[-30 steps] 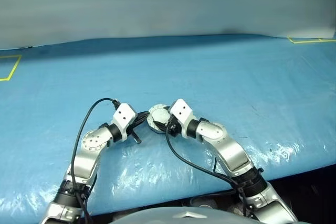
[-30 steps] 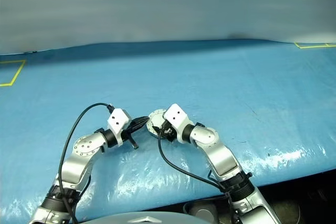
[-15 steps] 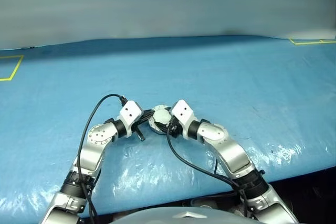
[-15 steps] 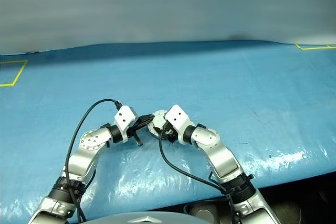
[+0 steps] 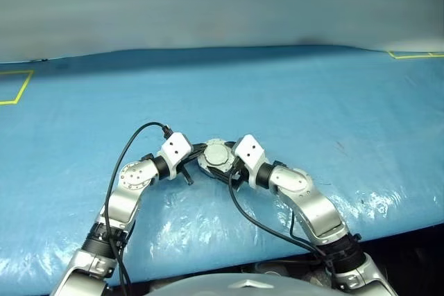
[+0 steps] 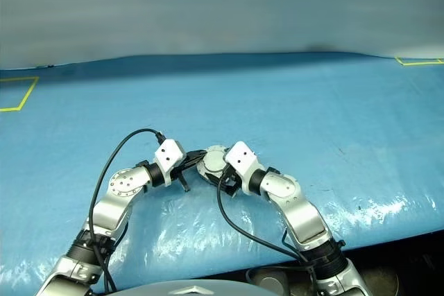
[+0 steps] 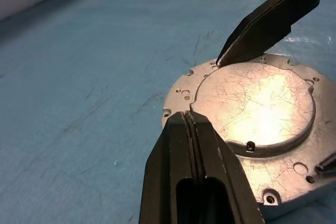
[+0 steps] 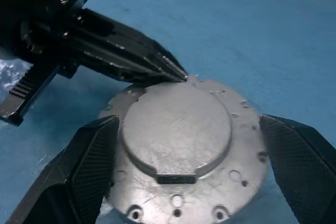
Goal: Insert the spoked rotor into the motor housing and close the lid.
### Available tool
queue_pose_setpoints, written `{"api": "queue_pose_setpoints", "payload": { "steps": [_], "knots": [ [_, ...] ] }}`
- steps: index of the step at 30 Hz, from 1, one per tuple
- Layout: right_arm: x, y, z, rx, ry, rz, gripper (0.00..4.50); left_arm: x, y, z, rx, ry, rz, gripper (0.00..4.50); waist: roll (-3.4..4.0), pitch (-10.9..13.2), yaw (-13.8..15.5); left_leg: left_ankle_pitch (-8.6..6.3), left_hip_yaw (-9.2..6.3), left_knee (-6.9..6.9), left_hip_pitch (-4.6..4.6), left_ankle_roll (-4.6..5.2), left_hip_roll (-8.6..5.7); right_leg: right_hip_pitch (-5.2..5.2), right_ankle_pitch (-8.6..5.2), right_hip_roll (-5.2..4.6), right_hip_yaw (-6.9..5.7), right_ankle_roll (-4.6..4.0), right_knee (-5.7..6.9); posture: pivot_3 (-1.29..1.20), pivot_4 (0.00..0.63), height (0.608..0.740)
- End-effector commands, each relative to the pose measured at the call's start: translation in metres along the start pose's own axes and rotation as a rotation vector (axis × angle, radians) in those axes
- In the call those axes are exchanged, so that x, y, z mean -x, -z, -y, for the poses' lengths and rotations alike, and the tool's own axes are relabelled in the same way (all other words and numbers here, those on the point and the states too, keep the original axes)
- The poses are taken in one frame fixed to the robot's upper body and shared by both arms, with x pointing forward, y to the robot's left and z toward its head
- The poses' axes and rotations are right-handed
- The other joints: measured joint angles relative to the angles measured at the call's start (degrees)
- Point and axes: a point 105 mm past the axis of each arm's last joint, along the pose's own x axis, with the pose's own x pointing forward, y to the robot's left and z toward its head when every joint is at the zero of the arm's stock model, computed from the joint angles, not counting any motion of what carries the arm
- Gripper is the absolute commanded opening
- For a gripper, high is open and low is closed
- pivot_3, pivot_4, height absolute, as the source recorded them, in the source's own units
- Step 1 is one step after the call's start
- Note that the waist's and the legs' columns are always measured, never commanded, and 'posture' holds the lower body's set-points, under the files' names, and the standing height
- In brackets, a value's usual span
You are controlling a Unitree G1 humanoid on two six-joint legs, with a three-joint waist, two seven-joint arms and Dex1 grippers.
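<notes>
Lid (image 8: pixel 181 145) lying closed and flat on the blue worktop (image 5: pixel 312 102), between the two grippers.
Left gripper (image 7: pixel 188 116) is pressing its fingers fully together, gripping nothing, its tip resting at the lid's scalloped edge. Right gripper (image 8: pixel 186 150) is standing wide apart around the lid, one finger (image 8: pixel 86 156) just beside the rim on one side, the other just beside it on the opposite side, clamping nothing. The lid is covering whatever is sitting beneath it.

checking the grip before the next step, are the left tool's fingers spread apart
No, in the left wrist view the left tool has its two fingers pressed together, tips at the edge of the lid.
</notes>
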Motion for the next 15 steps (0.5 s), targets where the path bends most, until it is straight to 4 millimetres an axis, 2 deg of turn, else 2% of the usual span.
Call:
{"api": "queue_pose_setpoints", "payload": {
  "steps": [1, 3, 6, 9, 12, 15],
  "knots": [
    [0.017, -0.028, 0.022, -0.027, 0.079, 0.117, 4.48, -0.001, 0.021, 0.015, 0.029, 0.053, -0.080, 0.00, -0.01, 0.0, 0.2, 0.00, 0.00, 0.01, -0.02, 0.00, -0.02, -0.02, 0.01, 0.00, 0.01, 0.02, -0.01, 0.00, 0.150, 0.740],
    [0.024, -0.019, 0.026, -0.173, 0.076, 0.109, 4.48, -0.001, 0.021, 0.014, 0.027, 0.050, -0.083, 0.00, -0.02, 0.0, 0.3, 0.00, -0.01, -0.01, -0.05, 0.00, -0.03, -0.04, 0.02, 0.00, 0.01, 0.04, -0.02, 0.00, 0.150, 0.740],
    [0.032, 0.015, 0.020, -0.496, 0.015, 0.018, 4.48, -0.001, 0.021, 0.015, 0.026, 0.054, -0.081, 0.00, -0.01, 0.0, 0.4, 0.00, -0.05, -0.04, -0.05, 0.00, 0.00, 0.00, 0.01, 0.02, -0.06, 0.04, -0.02, 0.00, 0.150, 0.740],
    [0.036, 0.051, 0.011, -0.900, -0.016, -0.059, 4.48, -0.001, 0.021, 0.016, 0.028, 0.055, -0.080, 0.00, 0.02, 0.0, 0.4, -0.01, -0.04, -0.02, -0.04, 0.02, 0.01, 0.04, 0.01, 0.01, -0.06, 0.04, -0.01, 0.00, 0.150, 0.740],
    [0.037, 0.057, 0.006, -1.137, -0.040, 0.007, 4.48, 0.000, 0.022, 0.016, 0.025, 0.055, -0.087, 0.00, 0.07, 0.0, 0.3, -0.18, -0.01, 0.00, 0.10, 0.31, 0.01, 0.12, 0.01, 0.01, 0.01, 0.02, 0.02, 0.00, 0.150, 0.740],
    [0.035, 0.059, 0.001, -1.219, -0.055, 0.023, 4.48, 0.001, 0.023, 0.016, 0.026, 0.055, -0.090, 0.00, 0.10, 0.0, 0.3, -0.18, -0.03, 0.00, 0.15, 0.32, 0.02, 0.14, -0.01, 0.04, 0.03, 0.00, 0.04, 0.00, 0.150, 0.740]
  ]
}}
